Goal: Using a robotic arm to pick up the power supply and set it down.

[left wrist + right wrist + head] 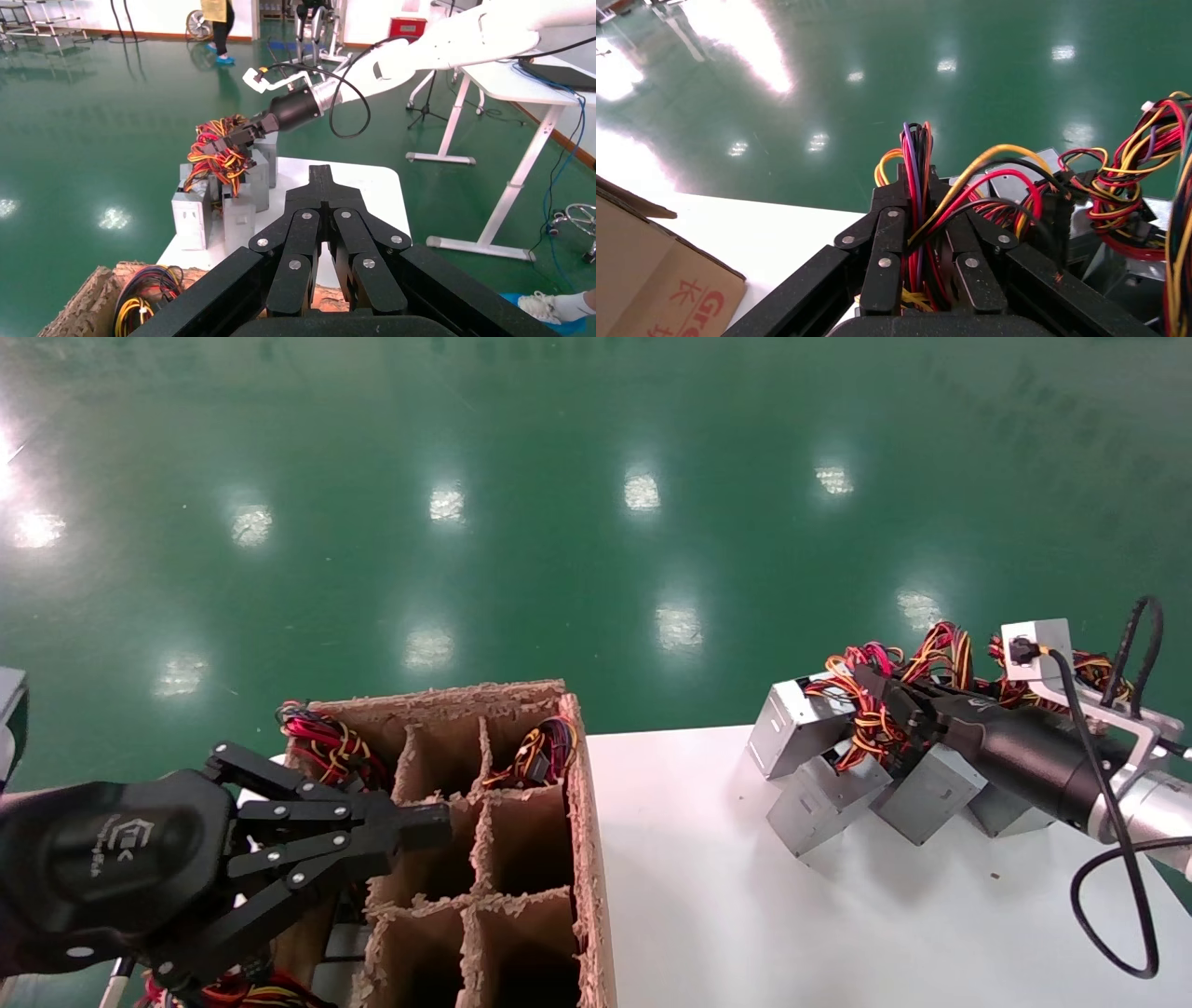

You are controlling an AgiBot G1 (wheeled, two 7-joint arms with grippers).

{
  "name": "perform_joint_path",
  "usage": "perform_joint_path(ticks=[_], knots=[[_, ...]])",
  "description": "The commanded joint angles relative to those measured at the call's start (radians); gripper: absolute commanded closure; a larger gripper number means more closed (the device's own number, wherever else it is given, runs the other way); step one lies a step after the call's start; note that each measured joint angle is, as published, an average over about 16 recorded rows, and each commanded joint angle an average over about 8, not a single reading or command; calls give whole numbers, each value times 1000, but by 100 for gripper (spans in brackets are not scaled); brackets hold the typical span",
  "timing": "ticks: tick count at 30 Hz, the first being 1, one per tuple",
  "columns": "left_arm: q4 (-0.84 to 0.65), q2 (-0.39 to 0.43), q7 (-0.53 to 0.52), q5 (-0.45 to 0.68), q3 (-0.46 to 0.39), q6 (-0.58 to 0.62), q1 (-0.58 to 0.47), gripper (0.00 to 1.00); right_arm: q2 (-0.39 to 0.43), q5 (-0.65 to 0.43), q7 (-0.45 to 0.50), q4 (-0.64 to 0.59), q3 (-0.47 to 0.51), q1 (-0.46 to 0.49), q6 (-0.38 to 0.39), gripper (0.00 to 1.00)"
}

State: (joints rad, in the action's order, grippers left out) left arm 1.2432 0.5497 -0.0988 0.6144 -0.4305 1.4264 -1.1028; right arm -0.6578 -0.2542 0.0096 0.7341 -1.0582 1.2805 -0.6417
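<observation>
Right of frame, the white robotic arm (1141, 803) with its black wrist reaches into a cluster of tilted silver-grey boxes. The power supply (796, 714) sits at the cluster's left, and its red, yellow and orange wires (861, 714) run between the pincer (885, 696) fingers.

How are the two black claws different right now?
The left gripper hangs over the divided cardboard box; the right gripper is at the pile of power supplies on the white table.
The left gripper is shut on nothing; the right gripper's fingers are deep among the coloured wires, with strands running between them.
Both are the same black multi-link claw.
</observation>
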Motion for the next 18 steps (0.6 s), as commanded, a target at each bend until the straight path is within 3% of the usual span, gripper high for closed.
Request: perform_joint_path(ticks=[1,18], knots=[[0,0,0,0,0,0,0,100,4,-6,0,8,-3,4,4,0],[0,0,0,0,0,0,0,100,65,-2,-57,114,41,30,14,0]])
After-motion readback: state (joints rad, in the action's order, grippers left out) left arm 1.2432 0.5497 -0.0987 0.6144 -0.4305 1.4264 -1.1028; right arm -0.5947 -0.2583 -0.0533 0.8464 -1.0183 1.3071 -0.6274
